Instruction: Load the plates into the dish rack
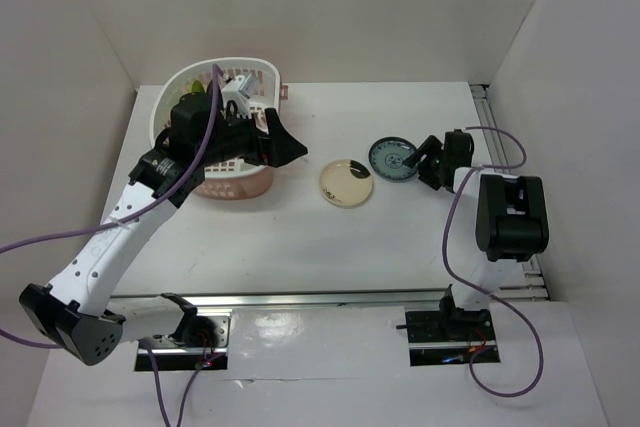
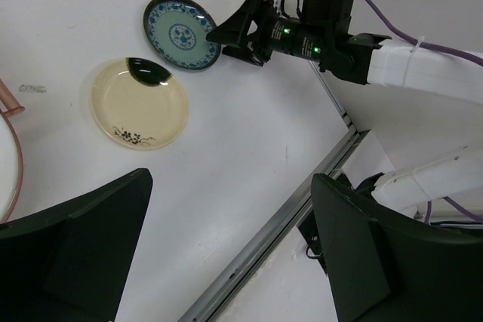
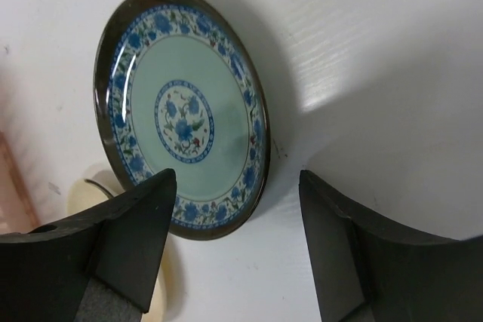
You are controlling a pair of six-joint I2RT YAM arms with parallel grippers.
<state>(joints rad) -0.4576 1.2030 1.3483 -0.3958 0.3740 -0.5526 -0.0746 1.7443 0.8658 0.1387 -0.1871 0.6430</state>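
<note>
The dark teal-blue patterned plate (image 1: 390, 159) lies flat on the table right of centre. My right gripper (image 1: 421, 162) is open at its right edge. In the right wrist view the plate (image 3: 181, 111) fills the upper left, and the gripper (image 3: 238, 209) stands open with the plate's near rim between its fingers, not touching. The cream plate (image 1: 347, 183) lies left of the teal one. My left gripper (image 1: 287, 147) is open and empty over the right rim of the pink dish rack (image 1: 262, 74). A sliver of lime green plate (image 1: 197, 91) shows inside the rack. The black plate is hidden.
The left arm covers most of the rack's inside. In the left wrist view the cream plate (image 2: 139, 103), the teal plate (image 2: 181, 32) and the right gripper (image 2: 230, 34) show beyond the open fingers. A metal rail (image 1: 330, 297) runs along the table's near edge.
</note>
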